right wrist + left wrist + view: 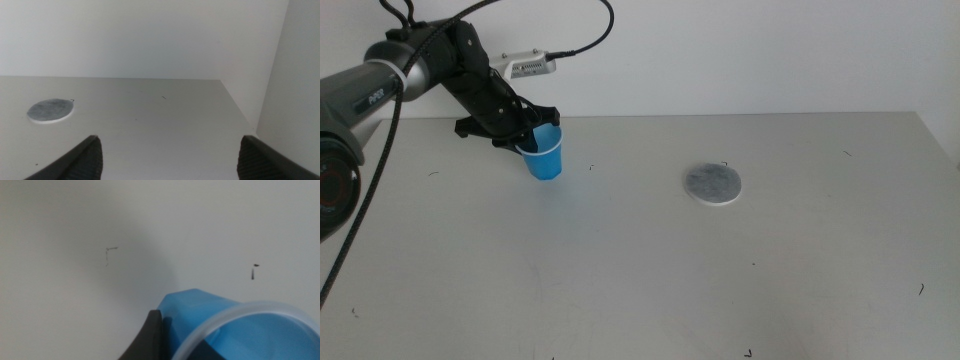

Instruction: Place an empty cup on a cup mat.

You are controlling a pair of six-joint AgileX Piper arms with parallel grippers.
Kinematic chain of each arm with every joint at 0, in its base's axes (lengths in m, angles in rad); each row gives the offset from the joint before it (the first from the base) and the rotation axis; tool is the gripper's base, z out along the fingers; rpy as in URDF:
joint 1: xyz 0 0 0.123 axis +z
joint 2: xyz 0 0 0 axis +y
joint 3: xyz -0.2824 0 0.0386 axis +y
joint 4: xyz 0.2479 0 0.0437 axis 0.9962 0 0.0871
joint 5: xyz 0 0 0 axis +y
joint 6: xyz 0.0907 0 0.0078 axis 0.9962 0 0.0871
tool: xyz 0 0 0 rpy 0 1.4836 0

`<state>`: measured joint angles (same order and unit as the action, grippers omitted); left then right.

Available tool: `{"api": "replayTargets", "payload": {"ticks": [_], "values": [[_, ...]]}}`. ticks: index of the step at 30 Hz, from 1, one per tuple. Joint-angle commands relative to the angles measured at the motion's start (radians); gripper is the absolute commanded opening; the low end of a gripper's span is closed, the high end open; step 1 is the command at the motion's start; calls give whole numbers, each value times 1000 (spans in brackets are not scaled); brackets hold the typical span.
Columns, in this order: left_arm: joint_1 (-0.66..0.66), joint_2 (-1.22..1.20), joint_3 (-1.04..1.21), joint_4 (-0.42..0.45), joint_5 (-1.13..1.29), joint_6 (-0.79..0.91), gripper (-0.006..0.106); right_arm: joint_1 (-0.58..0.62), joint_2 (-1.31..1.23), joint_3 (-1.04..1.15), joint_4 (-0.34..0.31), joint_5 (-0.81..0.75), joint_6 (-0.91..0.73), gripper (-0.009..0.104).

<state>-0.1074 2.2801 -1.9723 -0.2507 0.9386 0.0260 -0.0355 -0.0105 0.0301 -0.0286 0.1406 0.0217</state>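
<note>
The blue paper cup (546,158) is at the far left of the table, slightly tilted. My left gripper (531,138) is at its rim and grips the cup wall. In the left wrist view one dark finger (150,337) presses the outside of the cup (200,310); the other finger shows inside the cup. I cannot tell whether the cup's base touches the table. The grey cup mat (712,184) lies flat to the right of the cup, well apart from it. It also shows in the right wrist view (49,110). My right gripper (170,160) is open and empty, out of the middle view.
The grey table (640,280) carries a few small dark marks. A white wall stands behind its far edge. A black cable (590,35) loops above the left arm. In the right wrist view the table's edge (240,110) meets a white wall.
</note>
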Motion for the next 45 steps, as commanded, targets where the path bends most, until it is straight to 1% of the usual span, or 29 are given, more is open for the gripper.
{"api": "replayTargets", "payload": {"ticks": [1, 5, 8, 18, 26, 31, 34, 39, 45], "values": [[-14, -121, -30, -3, -11, -6, 0, 0, -26, -8, -14, -75, -5, 94], [-47, -186, -30, 7, 4, -36, 0, 0, -26, -8, -14, -75, -5, 94], [-85, -224, -31, 27, -1, -95, 0, 0, -26, -8, -14, -75, -5, 94], [-285, -186, -243, 183, 46, -255, 0, 0, -26, -8, -14, -75, -5, 94], [-403, -85, -347, 178, 34, -269, 0, 0, -26, -8, -14, -75, -5, 94], [-453, -21, -365, 175, -33, -274, 0, 0, -26, -8, -14, -75, -5, 94], [-470, 11, -365, 175, -81, -274, 0, 0, -26, -8, -14, -75, -5, 94], [-481, 47, -365, 137, -132, -274, 0, 0, -26, -8, -14, -75, -5, 94], [-482, 78, -365, 115, -153, -274, 0, 0, -26, -8, -14, -75, -5, 94]]}}
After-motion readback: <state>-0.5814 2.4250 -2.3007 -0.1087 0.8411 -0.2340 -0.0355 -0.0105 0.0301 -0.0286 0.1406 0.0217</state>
